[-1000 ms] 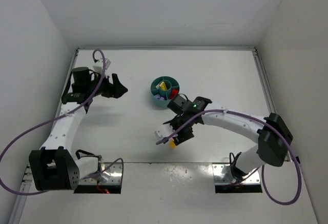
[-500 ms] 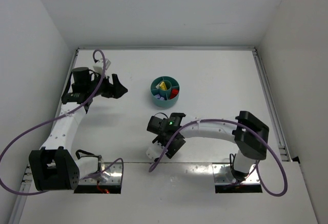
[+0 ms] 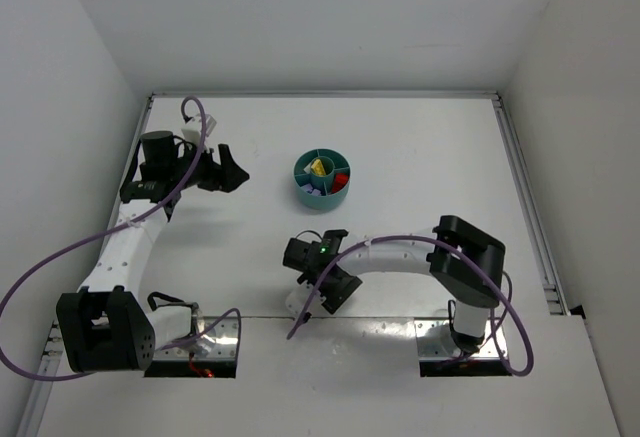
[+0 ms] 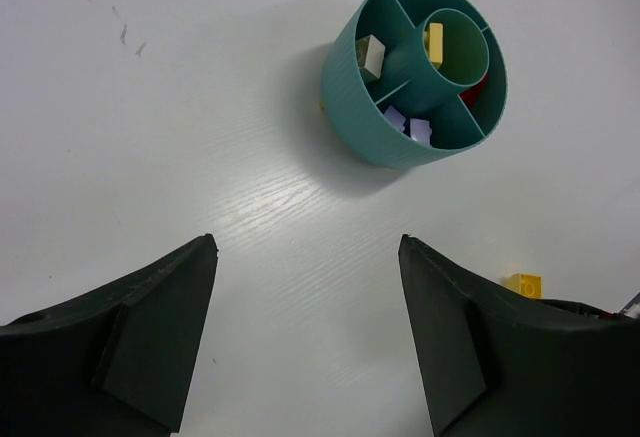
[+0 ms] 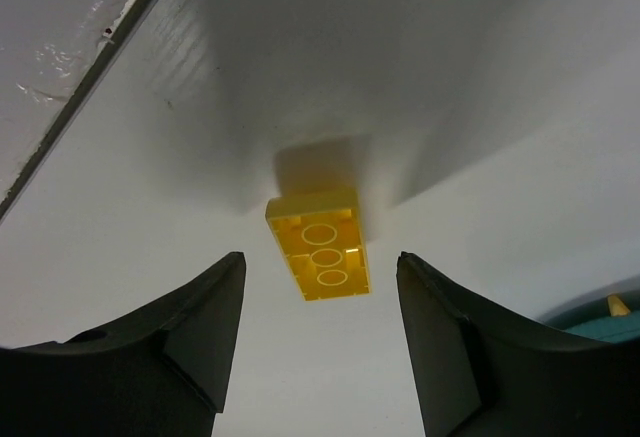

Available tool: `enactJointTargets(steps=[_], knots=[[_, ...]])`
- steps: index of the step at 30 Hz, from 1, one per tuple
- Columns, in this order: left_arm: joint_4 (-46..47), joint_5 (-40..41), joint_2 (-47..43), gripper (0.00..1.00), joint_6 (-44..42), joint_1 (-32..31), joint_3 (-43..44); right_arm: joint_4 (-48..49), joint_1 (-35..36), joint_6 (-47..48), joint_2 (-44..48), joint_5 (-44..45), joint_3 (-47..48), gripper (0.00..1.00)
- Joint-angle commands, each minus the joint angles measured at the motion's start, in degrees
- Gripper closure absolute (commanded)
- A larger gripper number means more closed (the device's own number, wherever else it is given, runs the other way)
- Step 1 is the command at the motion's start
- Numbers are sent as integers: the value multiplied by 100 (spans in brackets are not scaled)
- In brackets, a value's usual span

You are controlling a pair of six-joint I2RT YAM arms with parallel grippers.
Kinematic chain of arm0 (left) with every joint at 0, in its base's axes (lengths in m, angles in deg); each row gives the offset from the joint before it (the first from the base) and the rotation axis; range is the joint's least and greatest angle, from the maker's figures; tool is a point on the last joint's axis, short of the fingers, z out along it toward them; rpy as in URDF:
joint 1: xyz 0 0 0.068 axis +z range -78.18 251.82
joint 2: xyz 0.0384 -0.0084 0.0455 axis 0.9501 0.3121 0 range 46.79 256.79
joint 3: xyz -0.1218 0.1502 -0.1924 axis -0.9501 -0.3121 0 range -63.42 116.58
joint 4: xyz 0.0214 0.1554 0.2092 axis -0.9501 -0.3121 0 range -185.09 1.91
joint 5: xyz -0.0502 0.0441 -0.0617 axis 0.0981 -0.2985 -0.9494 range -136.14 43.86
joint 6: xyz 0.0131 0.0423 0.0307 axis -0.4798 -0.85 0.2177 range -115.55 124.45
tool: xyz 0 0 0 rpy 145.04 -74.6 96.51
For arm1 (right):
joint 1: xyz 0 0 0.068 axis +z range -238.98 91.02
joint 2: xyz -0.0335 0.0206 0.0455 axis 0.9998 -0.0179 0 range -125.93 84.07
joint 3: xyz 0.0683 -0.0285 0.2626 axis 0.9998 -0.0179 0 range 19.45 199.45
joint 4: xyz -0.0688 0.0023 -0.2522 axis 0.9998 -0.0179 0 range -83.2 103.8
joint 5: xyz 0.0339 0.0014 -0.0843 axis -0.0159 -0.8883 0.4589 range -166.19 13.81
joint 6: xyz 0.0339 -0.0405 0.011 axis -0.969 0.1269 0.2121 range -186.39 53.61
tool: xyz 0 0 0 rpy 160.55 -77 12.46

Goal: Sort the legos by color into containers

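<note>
The left claw [image 4: 307, 242] is hanging above the white table [image 3: 420, 147], its two fingers standing wide apart with nothing between them. Ahead of it the round teal dish [image 4: 372, 127] is sitting upright on the table. An off-white brick [image 4: 371, 55] is lying in one curved section, two purple bricks [image 4: 407, 125] are resting side by side in the next, and a yellow piece [image 4: 434, 42] is leaning inside the centre cup. A sliver of red [image 4: 481, 88] is showing past the cup's far side. A loose yellow brick [image 4: 523, 283] is peeking over the left claw's right finger, lying on the table well apart from the dish.

Further right, near the table's front edge, the right claw [image 5: 320, 257] is hovering low with its fingers apart. Between them an upturned yellow brick [image 5: 318, 245] is showing its hollow underside with three rings and touching neither finger, its shadow falling on the table just behind it. Whether this is the same brick as the loose one, I cannot tell.
</note>
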Motion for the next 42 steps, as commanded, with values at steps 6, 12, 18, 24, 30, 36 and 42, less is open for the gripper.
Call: enactJointTargets(steps=[6,12,18,24,30,36,42], knots=[[155,-110,-96,21,68,75,11,256,117,-205,-254,63,35,37],[155,-110,-96,21,68,75,11,326,170,-258,-447,10,105,38],[155,-110,-96,21,68,75,11,378,170,-424,-500,-43,210,68],[207,-163,-43,21,68,75,11,502,74,-968,61,-453,604,85],[312,-163,9,21,68,75,11,651,-699,-2524,809,-1105,1598,91],[366,-268,71,21,182,75,11,862,-1990,-3851,863,-1949,2687,92],[541,-268,71,21,235,75,134,2055,-2772,-4643,871,-2117,2839,92]])
